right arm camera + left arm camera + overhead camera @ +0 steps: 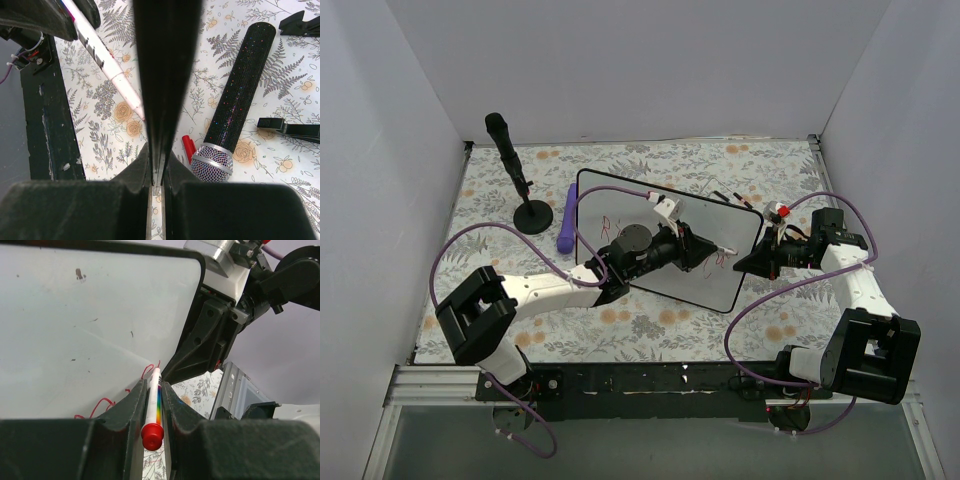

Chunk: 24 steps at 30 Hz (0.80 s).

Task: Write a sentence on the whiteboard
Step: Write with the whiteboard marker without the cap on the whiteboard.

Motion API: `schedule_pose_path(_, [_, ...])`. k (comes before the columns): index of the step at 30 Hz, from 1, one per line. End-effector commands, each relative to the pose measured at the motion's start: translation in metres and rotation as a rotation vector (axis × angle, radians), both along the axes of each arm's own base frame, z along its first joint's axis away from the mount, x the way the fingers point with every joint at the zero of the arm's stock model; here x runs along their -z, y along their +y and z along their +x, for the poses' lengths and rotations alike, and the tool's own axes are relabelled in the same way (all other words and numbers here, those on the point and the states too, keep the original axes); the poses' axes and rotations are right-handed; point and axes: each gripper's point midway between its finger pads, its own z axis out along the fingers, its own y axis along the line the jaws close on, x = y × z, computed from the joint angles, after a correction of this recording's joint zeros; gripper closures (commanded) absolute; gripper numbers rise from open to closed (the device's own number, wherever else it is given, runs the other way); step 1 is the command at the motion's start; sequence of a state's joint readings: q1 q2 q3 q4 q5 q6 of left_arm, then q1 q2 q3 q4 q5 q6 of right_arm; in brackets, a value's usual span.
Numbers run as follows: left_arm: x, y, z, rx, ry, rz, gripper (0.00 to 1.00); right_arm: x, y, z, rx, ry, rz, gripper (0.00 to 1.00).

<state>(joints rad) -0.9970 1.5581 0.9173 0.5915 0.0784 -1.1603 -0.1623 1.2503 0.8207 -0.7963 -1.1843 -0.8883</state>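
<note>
Now, right gripper [760, 258]: clamped on the whiteboard [620, 210] at its 3 o'clock edge, mid-table.
Left gripper [152, 390]: closed round the marker [153, 400].
Marker axis: 12 o'clock in the left wrist view, tip seemingly on the board.
Sentence [101, 403]: red strokes at 8 o'clock of the tip, with blank board toward 11.

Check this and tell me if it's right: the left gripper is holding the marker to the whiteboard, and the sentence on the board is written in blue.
One thing is wrong: the sentence is red, not blue. The left wrist view shows red strokes on the whiteboard beside the tip of the marker, which is clamped in the left gripper. The rest stands.
</note>
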Motion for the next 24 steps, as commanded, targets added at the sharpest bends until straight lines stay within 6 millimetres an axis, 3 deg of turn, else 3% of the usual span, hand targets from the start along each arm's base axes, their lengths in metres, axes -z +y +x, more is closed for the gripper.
schedule_pose_path(1, [0.014,0.01,0.004,-0.033,0.008,0.046,1.0,0.001,-0.001,0.002,-0.008,-0.04,-0.042,0.99])
schedule_pose_path(9, [0.02,0.011,0.003,-0.032,0.02,0.055,1.0,0.002,-0.002,0.002,-0.007,-0.039,-0.043,0.99])
schedule_pose_path(24, [-0.005,0.007,0.012,-0.058,-0.021,0.012,1.0,0.002,-0.002,0.002,-0.008,-0.04,-0.043,0.99])
